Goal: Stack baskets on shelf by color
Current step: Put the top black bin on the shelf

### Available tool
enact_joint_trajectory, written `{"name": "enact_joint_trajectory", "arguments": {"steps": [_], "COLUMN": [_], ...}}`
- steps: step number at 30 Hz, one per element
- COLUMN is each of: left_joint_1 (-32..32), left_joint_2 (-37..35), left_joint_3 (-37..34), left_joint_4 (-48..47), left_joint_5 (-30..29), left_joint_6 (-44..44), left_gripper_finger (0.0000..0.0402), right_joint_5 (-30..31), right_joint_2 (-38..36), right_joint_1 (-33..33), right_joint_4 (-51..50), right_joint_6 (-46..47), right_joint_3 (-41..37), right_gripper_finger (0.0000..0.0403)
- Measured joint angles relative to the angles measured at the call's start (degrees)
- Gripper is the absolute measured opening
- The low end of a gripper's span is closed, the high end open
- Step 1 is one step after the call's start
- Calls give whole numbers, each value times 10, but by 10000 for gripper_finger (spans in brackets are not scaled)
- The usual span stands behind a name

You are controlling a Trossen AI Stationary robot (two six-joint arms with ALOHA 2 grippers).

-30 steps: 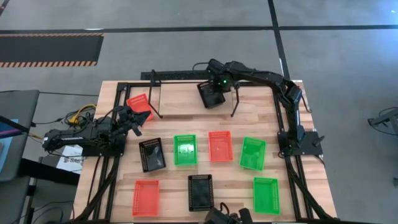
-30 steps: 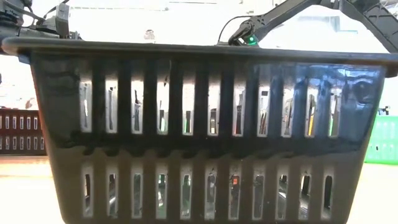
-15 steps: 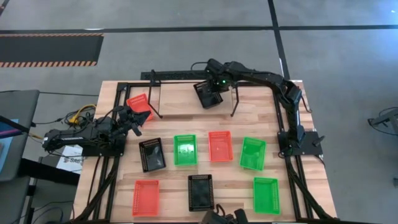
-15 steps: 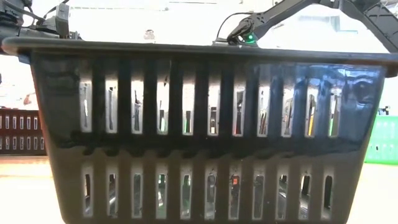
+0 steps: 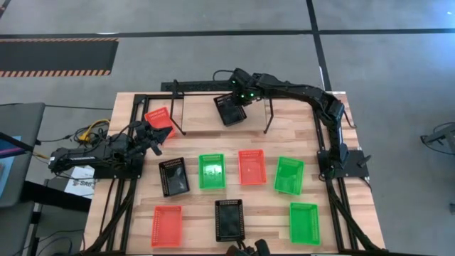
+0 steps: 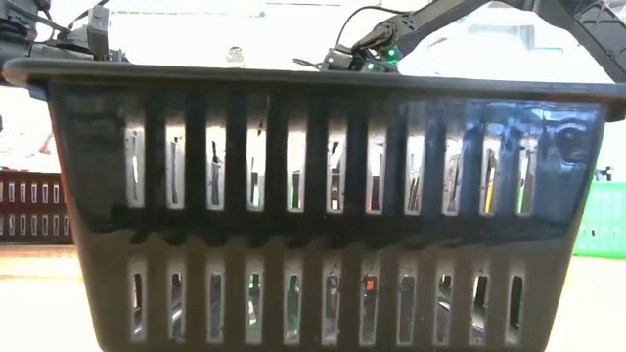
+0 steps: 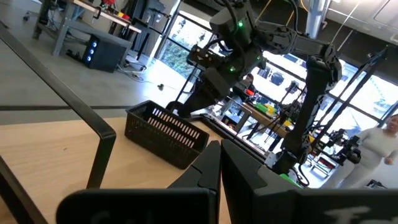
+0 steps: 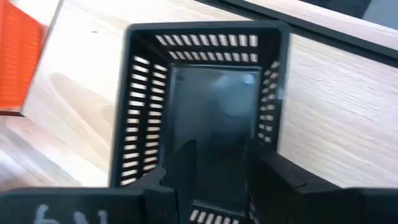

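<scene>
The shelf is a low rack at the table's far side, with a red basket at its left end. A black basket sits near the shelf's middle, open side up, also seen in the left wrist view. My right gripper reaches down into it, open; the basket's floor shows in the gap between its fingers. My left gripper waits shut at the table's left, touching nothing. My right gripper's two fingers stand inside the black basket, close to its far-right end wall. They slant down from above and from the table's right, with nothing pinched between them. The fingers hide where their tips meet the basket. The basket lies on the shelf.
Several more baskets lie on the table nearer the front: black, green, red, green, red, black and green. The front black basket fills the low view. A person stands beyond the table.
My right gripper has gone toward the table's left along the shelf and has tipped. The black basket has slid left with it along the shelf and turned a little.
</scene>
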Motion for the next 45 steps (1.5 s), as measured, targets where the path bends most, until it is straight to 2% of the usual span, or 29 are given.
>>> {"name": "enact_joint_trajectory", "arguments": {"steps": [5,8,10,14,15,19,25,31,38,45], "left_joint_1": [0,0,0,0,0,0,0,0,0,0], "left_joint_2": [0,0,0,0,0,0,0,0,0,0], "left_joint_3": [0,0,0,0,0,0,0,0,0,0], "left_joint_4": [0,0,0,0,0,0,0,0,0,0], "left_joint_5": [0,0,0,0,0,0,0,0,0,0], "left_joint_6": [0,0,0,0,0,-2,-4,-4,-4,-4], "left_gripper_finger": [0,0,0,0,0,0,0,0,0,0], "right_joint_5": [-41,-70,-74,-76,-76,-64,8,50,86,89], "right_joint_2": [0,0,0,0,0,1,1,1,1,1], "right_joint_1": [7,15,21,30,31,33,38,37,37,32], "right_joint_4": [42,64,66,60,57,43,-30,-94,-91,-26], "right_joint_6": [-21,-40,-51,-70,-72,-80,-102,-121,-129,-125], "right_joint_3": [0,0,0,0,0,0,0,0,0,0], "right_gripper_finger": [143,123,97,18,11,6,3,2,1,1]}}
